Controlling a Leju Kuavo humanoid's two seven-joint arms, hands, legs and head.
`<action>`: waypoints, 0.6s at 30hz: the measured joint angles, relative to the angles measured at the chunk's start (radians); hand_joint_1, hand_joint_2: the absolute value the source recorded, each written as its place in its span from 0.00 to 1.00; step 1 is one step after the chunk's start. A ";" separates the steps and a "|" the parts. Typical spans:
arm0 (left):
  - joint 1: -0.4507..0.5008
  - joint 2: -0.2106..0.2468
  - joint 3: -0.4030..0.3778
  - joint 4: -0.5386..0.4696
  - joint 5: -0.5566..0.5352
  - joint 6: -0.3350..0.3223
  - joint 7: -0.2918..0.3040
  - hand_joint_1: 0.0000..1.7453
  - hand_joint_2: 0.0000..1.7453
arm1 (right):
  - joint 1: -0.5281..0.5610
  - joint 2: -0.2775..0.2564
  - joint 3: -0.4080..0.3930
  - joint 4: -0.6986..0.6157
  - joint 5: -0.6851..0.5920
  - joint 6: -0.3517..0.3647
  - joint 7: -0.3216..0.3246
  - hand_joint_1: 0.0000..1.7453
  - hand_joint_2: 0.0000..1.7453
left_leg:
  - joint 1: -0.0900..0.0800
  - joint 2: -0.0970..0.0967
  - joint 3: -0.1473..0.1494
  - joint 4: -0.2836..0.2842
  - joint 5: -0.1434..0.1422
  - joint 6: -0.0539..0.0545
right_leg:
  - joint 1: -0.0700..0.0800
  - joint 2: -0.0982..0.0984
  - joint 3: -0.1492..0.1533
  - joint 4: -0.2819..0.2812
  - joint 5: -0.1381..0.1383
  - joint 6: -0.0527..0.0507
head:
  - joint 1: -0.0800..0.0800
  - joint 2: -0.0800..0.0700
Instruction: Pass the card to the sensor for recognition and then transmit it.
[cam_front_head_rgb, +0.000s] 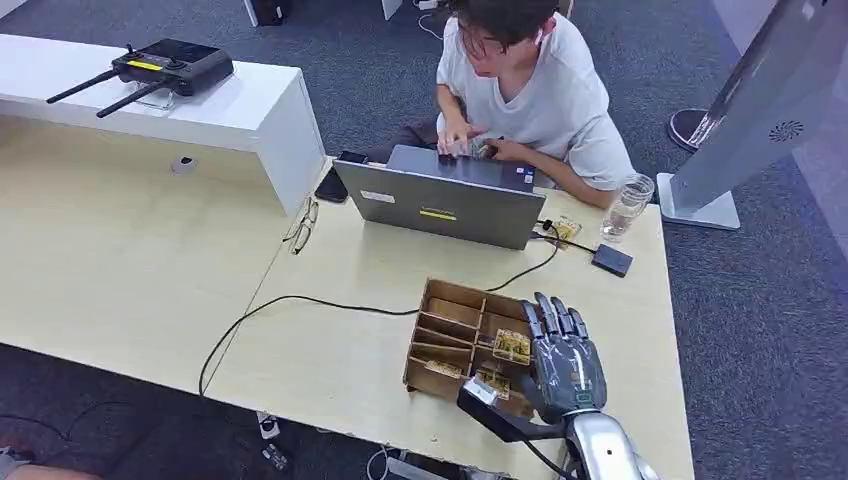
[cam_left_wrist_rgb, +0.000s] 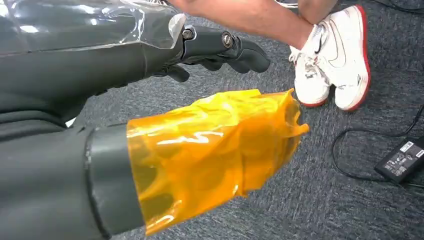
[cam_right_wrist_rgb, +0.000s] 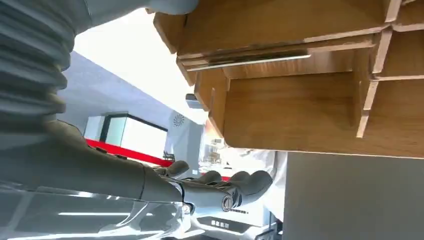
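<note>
1. Grey and dark-fingered, the right robot hand (cam_front_head_rgb: 563, 358) hovers over the near right part of the wooden organizer box (cam_front_head_rgb: 445, 340). Its fingers are extended and slightly apart, palm down, pinching nothing that I can make out. The right wrist view confirms straight fingers with no card between them.

2. Cards: gold-patterned cards (cam_front_head_rgb: 511, 346) lie in the compartments on the box's right side, just beside and partly under the hand. A thin pale card edge (cam_right_wrist_rgb: 252, 61) shows in a slot in the right wrist view. No card is yet taken, so I judge the task to be at the pick-up step.

3. Risk, grasp: the cards lie flat or tight between thin dividers. Broad fingers may fail to get under an edge, take two cards at once, or slip.

4. Risk, box: the box looks light and sits near the surface (cam_front_head_rgb: 330, 360) edge. A downward or sideways push from the hand could tip or slide it toward the robot.

5. Risk, cable: a black cable (cam_front_head_rgb: 300, 300) runs to the box's far side and on to the laptop (cam_front_head_rgb: 440, 205). A shifted box could drag it.

6. Risk, bystander: a person (cam_front_head_rgb: 530, 90) works at the laptop across the surface, with a glass (cam_front_head_rgb: 628, 205) and a small black device (cam_front_head_rgb: 611, 259) near. A wide sweep toward the sensor could strike these. Which item is the sensor I cannot tell.

7. Left robot hand (cam_left_wrist_rgb: 220, 47): hangs over the carpet, its fingers open, nothing held.
</note>
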 joint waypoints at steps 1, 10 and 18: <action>0.000 0.000 0.000 0.000 0.000 0.000 0.000 0.00 0.00 | 0.001 0.000 -0.002 -0.002 0.000 0.000 0.000 0.11 1.00 | 0.000 0.000 0.000 0.000 0.000 0.000 | 0.000 0.000 0.000 0.000 0.000 0.000 | 0.000 0.000; 0.000 0.000 0.000 0.000 0.004 0.000 0.000 0.00 0.00 | 0.004 -0.012 -0.011 -0.047 -0.005 0.000 -0.006 0.72 1.00 | 0.000 0.000 0.000 0.000 0.000 0.000 | 0.000 0.000 0.000 0.000 0.000 0.000 | 0.000 0.000; 0.000 0.000 0.000 0.000 0.004 0.000 0.000 0.00 0.00 | 0.005 -0.016 -0.013 -0.062 -0.007 0.000 -0.011 0.98 1.00 | 0.000 0.000 0.000 0.000 0.000 0.000 | 0.000 0.000 0.000 0.000 0.000 0.000 | 0.000 0.000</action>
